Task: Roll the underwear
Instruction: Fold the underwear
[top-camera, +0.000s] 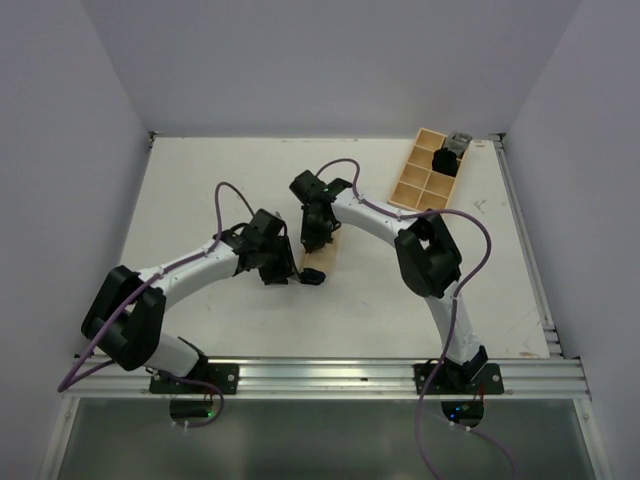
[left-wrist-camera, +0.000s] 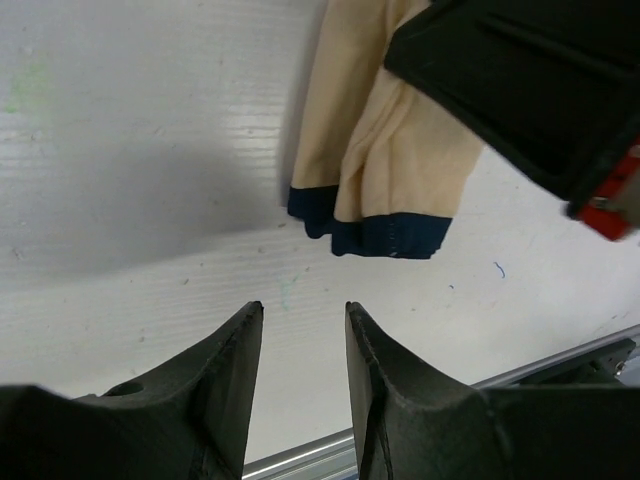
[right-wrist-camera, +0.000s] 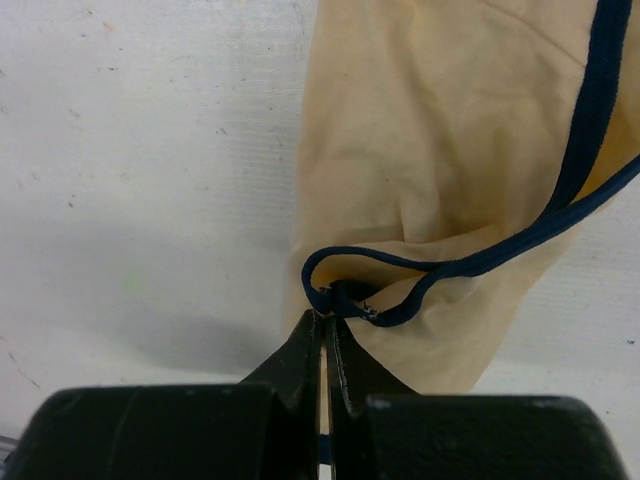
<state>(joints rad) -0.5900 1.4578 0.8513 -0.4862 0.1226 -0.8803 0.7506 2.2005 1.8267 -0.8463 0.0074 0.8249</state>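
Tan underwear (right-wrist-camera: 430, 150) with dark trim lies on the white table (right-wrist-camera: 130, 150), near the middle. Right gripper (right-wrist-camera: 327, 322) is squeezed tight on the dark trim. Left gripper (left-wrist-camera: 303, 310) has its fingers apart, holding nothing, just beside the cloth's dark hem.

The underwear (right-wrist-camera: 430, 150) is plain pale tan-beige, edged with a dark navy trim (right-wrist-camera: 590, 110) that loops right at the tips of the black right end effector (right-wrist-camera: 327, 322). Ahead of the black left end effector (left-wrist-camera: 303, 312), the desk (left-wrist-camera: 120, 200) is white with faint scuffs and a greenish smudge.
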